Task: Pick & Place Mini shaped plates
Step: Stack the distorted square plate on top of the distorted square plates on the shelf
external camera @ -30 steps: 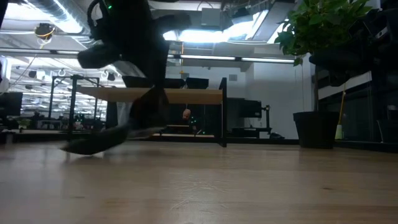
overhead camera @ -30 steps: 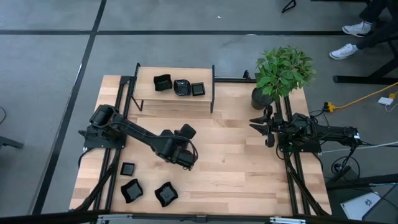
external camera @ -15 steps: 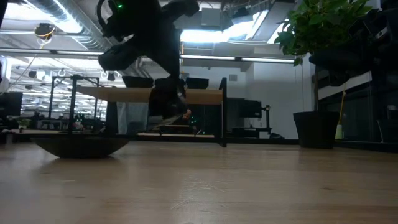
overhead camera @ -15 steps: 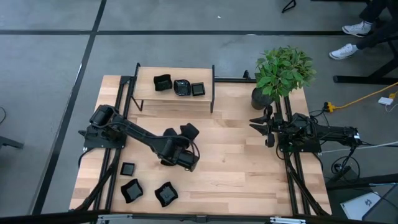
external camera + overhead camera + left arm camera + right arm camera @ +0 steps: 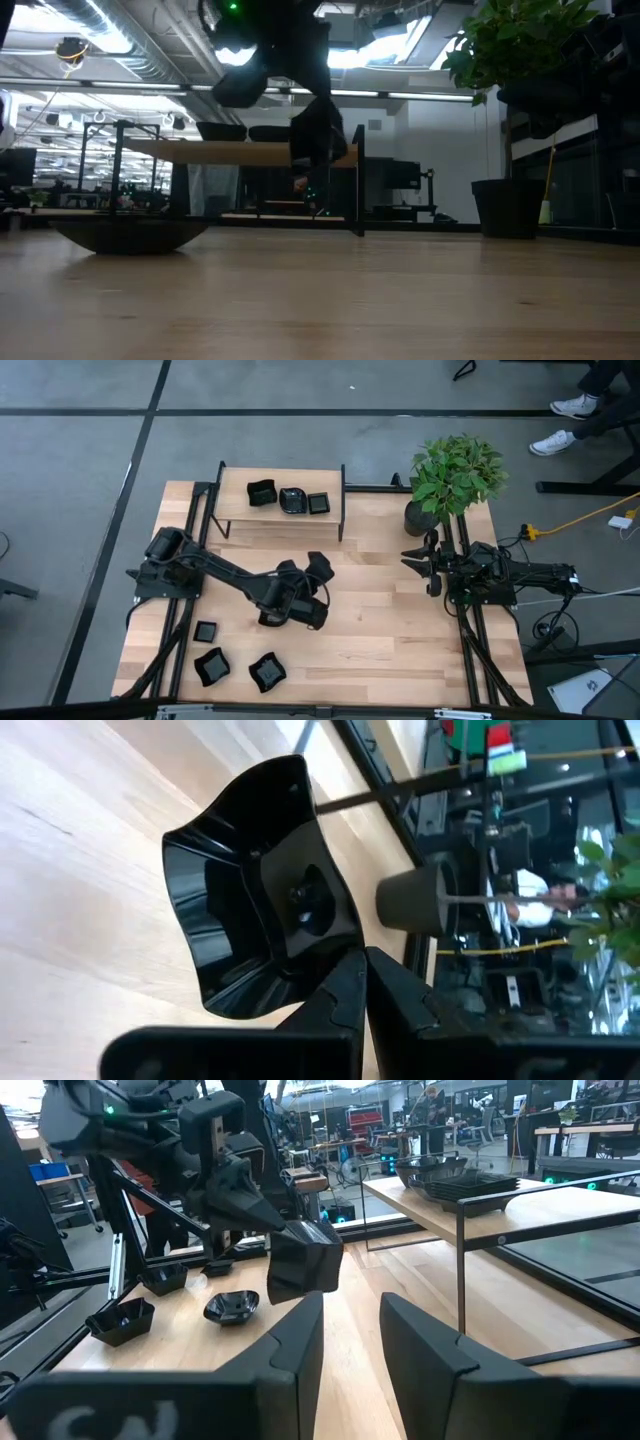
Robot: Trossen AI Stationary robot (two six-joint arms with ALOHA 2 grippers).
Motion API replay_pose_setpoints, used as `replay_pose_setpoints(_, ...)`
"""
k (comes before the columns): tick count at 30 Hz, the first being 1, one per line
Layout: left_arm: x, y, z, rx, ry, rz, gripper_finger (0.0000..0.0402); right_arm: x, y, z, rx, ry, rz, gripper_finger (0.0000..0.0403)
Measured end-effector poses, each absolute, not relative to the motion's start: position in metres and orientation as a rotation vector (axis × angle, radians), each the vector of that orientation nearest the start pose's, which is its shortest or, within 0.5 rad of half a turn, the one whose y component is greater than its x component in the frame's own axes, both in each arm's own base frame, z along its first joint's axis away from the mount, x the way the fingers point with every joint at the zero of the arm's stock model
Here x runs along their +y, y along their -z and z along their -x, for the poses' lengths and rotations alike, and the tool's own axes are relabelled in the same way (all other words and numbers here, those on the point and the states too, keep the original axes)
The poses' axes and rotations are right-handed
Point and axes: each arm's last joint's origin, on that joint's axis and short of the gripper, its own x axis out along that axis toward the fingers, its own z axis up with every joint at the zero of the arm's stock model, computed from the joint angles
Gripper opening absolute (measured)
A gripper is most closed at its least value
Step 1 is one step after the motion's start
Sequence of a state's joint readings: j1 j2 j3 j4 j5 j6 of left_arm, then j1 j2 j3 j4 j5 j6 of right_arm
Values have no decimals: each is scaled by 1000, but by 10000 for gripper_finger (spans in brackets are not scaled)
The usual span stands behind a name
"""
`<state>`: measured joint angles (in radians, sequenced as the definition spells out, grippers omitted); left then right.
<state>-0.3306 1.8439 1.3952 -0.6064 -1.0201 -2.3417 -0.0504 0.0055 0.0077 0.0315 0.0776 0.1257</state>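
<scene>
My left gripper [image 5: 312, 582] hangs over the middle of the table, shut on one black wavy-edged mini plate [image 5: 255, 890]. That plate also shows in the right wrist view [image 5: 305, 1258]. Four more plates [image 5: 211, 665] lie flat on the table's near left part. Three others [image 5: 292, 499] sit on the raised wooden shelf [image 5: 240, 512] at the far side. My right gripper [image 5: 350, 1335] waits open at the table's right edge, beside the plant pot, with nothing between its fingers. My left gripper pinches the plate's rim [image 5: 322, 958] at one edge between its two fingers. The fingers [image 5: 395, 990] slant downward, pointing toward the table's right. The plate is lifted clear of the table and stands tipped up on edge beyond the fingertips, its hollow side toward the wrist.
A potted green plant [image 5: 455, 475] stands at the far right corner. The shelf's black metal legs [image 5: 358, 180] stand on the table's far half. Bare wood [image 5: 380, 630] stretches across the middle and near right.
My left gripper has risen and gone toward the table's right edge, still shut on the plate. Its wrist has turned, so the plate has tipped up further on edge and stays clear of the table.
</scene>
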Motion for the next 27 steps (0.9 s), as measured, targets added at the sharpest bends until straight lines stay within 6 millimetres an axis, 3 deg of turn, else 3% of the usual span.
replay_pose_setpoints(17, -69, -260, -377, -193, -1030, 1367, 2, -7, -169, -97, -42, 125, -126, 103)
replay_pose_setpoints(27, -52, -284, -369, -162, -1007, 1295, 2, -7, -169, -97, -42, 125, -126, 103)
